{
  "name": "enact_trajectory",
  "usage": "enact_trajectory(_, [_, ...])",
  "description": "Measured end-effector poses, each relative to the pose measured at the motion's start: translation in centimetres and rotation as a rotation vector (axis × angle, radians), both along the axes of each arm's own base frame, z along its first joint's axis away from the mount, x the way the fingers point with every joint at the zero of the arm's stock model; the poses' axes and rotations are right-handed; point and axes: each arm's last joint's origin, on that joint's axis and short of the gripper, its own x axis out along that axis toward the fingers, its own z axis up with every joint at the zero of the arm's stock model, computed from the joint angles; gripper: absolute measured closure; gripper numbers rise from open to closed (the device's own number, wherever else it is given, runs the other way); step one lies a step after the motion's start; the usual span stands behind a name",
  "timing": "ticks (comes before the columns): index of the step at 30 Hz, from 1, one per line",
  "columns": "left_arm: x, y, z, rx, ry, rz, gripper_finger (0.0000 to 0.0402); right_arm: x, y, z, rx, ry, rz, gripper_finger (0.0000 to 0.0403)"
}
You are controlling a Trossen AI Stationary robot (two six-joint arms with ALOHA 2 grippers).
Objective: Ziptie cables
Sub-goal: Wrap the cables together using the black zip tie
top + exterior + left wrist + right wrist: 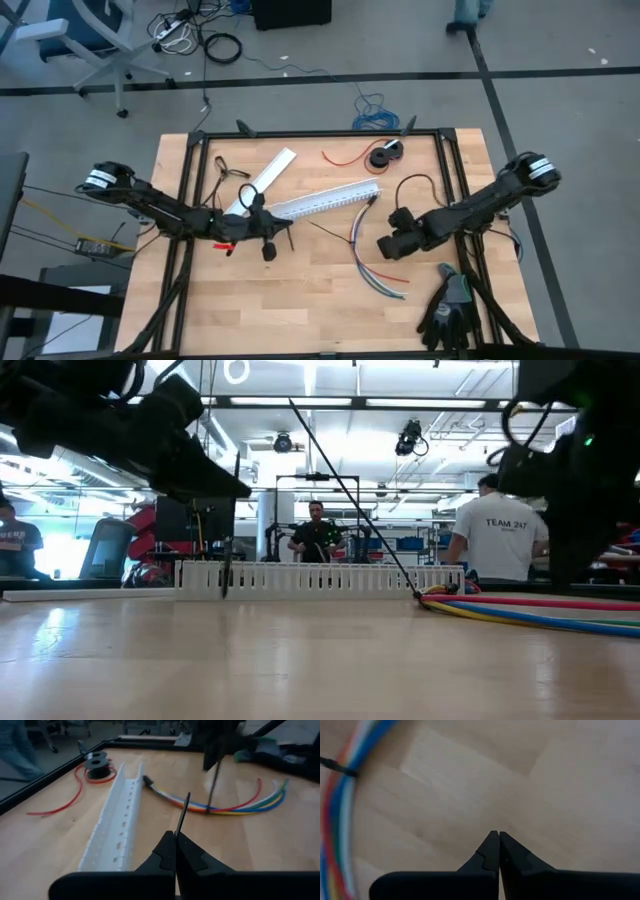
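The cables [365,255] lie curved on the wooden table right of centre, their black-sleeved end [372,200] toward the far side. They also show in the left wrist view [225,807] and the right wrist view [335,820]. A thin black strip [350,490] slants up from the cables toward the table's left; what holds it up I cannot tell. My left gripper [283,237] is left of the cables, shut on another thin black strip [184,810]. My right gripper [383,247] is shut and empty [498,834], just right of the cables. My left gripper pinches the thin black strip between its two fingers at their free ends [180,831]. The fingers come about level from the table's left. The strip sticks out past the fingertips, clear of the table; which part of it is held is hidden by the fingers.
A white slotted duct [325,200] lies slanting at mid-table, a second white piece [265,175] behind it. A red wire and a black spool [385,155] lie at the far side, black gloves [450,305] at the near right corner. People stand beyond the table [500,535].
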Motion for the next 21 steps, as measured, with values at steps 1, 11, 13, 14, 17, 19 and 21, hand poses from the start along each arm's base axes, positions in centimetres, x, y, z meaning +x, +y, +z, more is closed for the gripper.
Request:
enact_trajectory(1, [0.0, -0.2, 0.0, 0.000, -0.003, -0.006, 0.0401, 0.5, 0.0, -0.4, -0.001, 0.023, -0.005, 0.0403])
enact_trajectory(11, [-0.2, -1.1, 0.1, -0.002, -0.011, -0.040, 0.0401, 5.2, -0.6, 0.3, -0.074, 0.045, -0.125, 0.0403])
enact_trajectory(13, [-0.2, -1.1, 0.1, -0.002, -0.014, -0.041, 0.0401, 5.7, -1.0, 0.5, -0.082, 0.017, -0.127, 0.0403])
enact_trajectory(14, [-0.2, -1.1, 0.1, -0.001, -0.013, -0.041, 0.0401, 5.9, -1.1, 0.7, -0.078, -0.001, -0.127, 0.0402])
enact_trajectory(17, [-0.2, -1.1, 0.1, 0.001, -0.012, -0.043, 0.0401, 6.5, -1.9, 1.1, -0.065, -0.050, -0.153, 0.0393])
enact_trajectory(19, [-0.2, -1.1, 0.1, 0.001, -0.014, -0.047, 0.0401, 6.9, -2.4, 1.3, -0.062, -0.071, -0.161, 0.0380])
enact_trajectory(21, [-0.2, -1.1, 0.1, 0.000, -0.013, -0.050, 0.0401, 7.4, -2.8, 1.5, -0.058, -0.105, -0.153, 0.0359])
